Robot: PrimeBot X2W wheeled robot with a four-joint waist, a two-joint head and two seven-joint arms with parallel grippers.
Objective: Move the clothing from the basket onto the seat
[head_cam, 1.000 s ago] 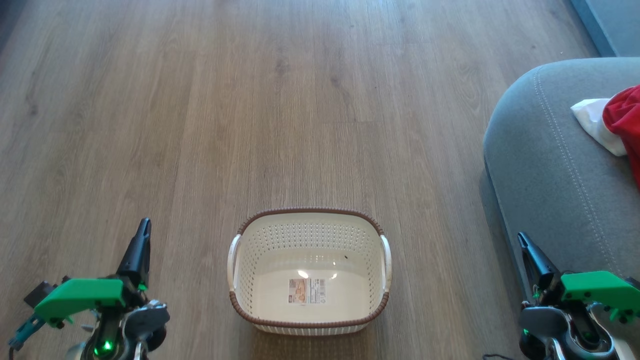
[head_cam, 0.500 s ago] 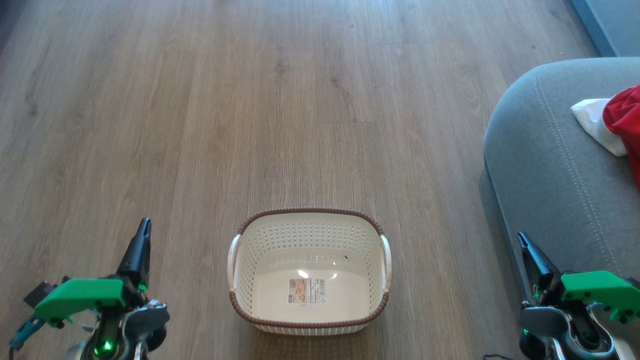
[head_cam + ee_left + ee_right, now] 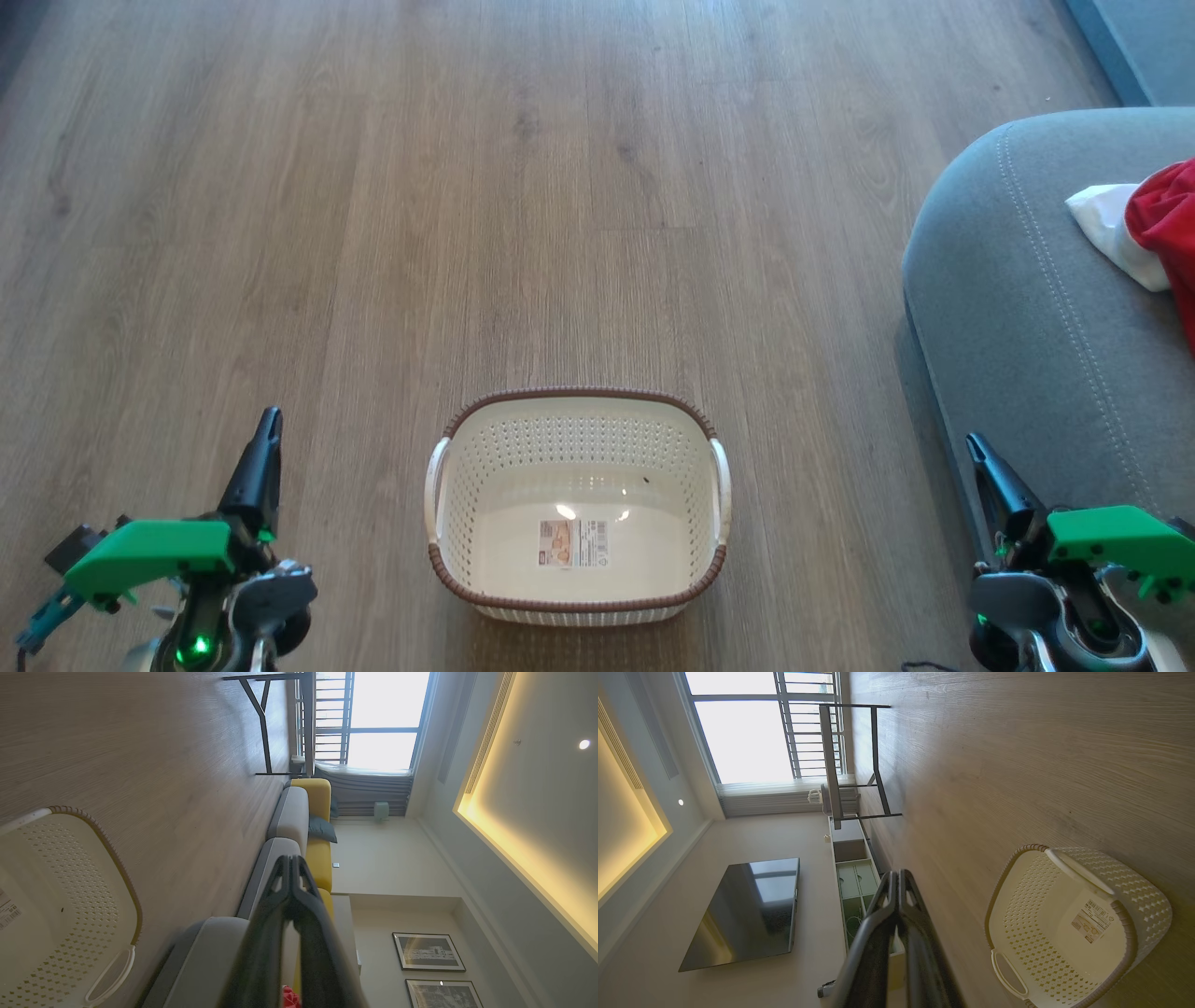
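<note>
Basket (image 3: 579, 439), midway between left gripper (image 3: 269, 418) and right gripper (image 3: 977, 446), stands empty. Clothing (image 3: 1162, 219) lies on the seat (image 3: 1027, 327), ahead of the right gripper. Both grippers are closed and hold nothing. The transfer appears complete.

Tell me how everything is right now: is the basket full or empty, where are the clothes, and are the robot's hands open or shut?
basket: upright on the floor, empty except for its label sticker.
red clothing: lying on the seat.
white cloth: on the seat, partly under the red clothing.
seat: carrying the clothes.
left gripper: shut, holding nothing.
right gripper: shut, holding nothing.
</note>
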